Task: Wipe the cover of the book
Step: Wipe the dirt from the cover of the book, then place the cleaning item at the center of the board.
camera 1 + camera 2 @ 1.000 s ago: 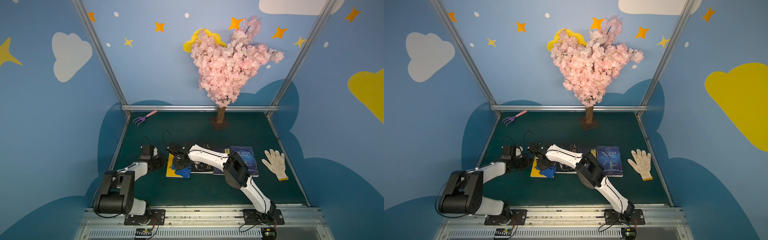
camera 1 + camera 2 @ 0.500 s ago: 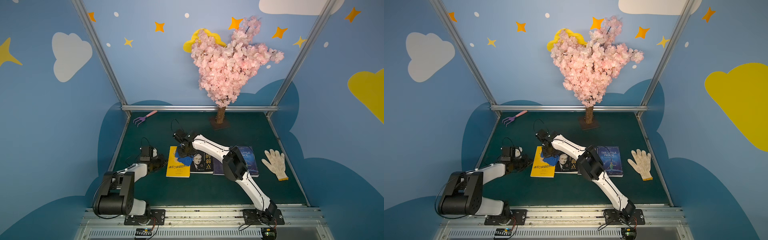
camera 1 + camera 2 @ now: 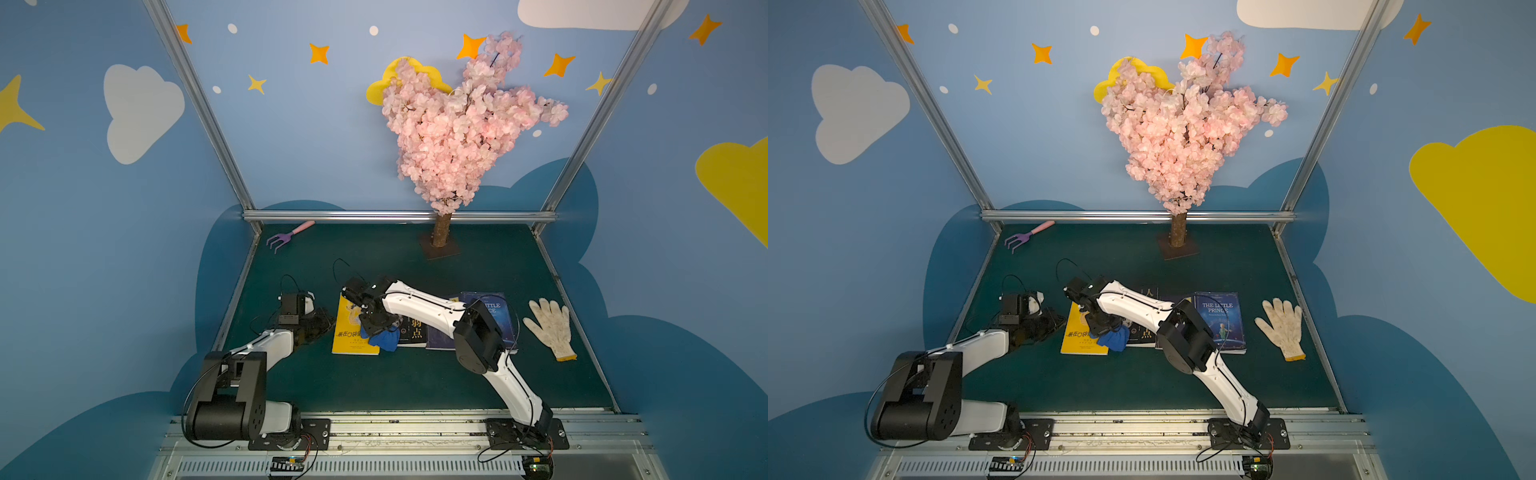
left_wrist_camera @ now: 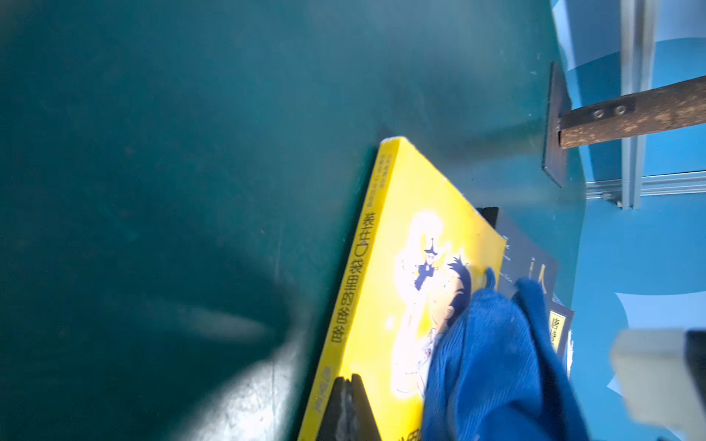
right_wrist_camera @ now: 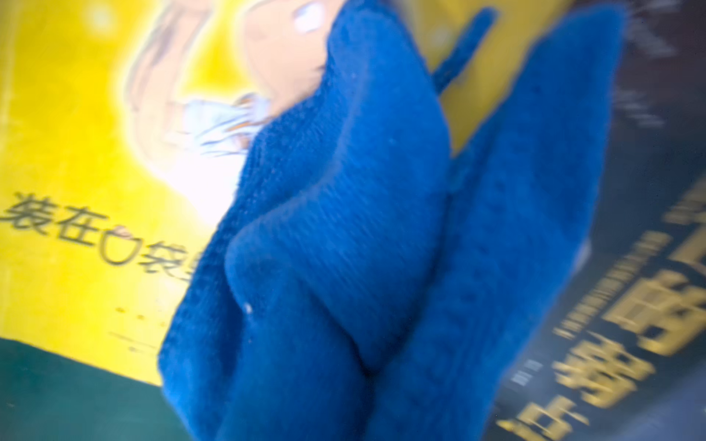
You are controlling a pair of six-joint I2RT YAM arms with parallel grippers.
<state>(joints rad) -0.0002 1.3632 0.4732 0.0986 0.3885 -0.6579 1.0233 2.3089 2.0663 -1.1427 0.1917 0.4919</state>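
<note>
While the right gripper pinched the blue cloth onto the yellow book, that book lay on the green surface directly beneath it, long axis running away from the robot. The right arm stretched leftward across the neighbouring dark book; the left gripper, pressed together, rested at the yellow book's left edge.

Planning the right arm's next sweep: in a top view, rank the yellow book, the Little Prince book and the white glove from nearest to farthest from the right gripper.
1. yellow book: under the right gripper and its blue cloth.
2. Little Prince book: farther to the robot's right.
3. white glove: farthest, rightmost of the three.
</note>
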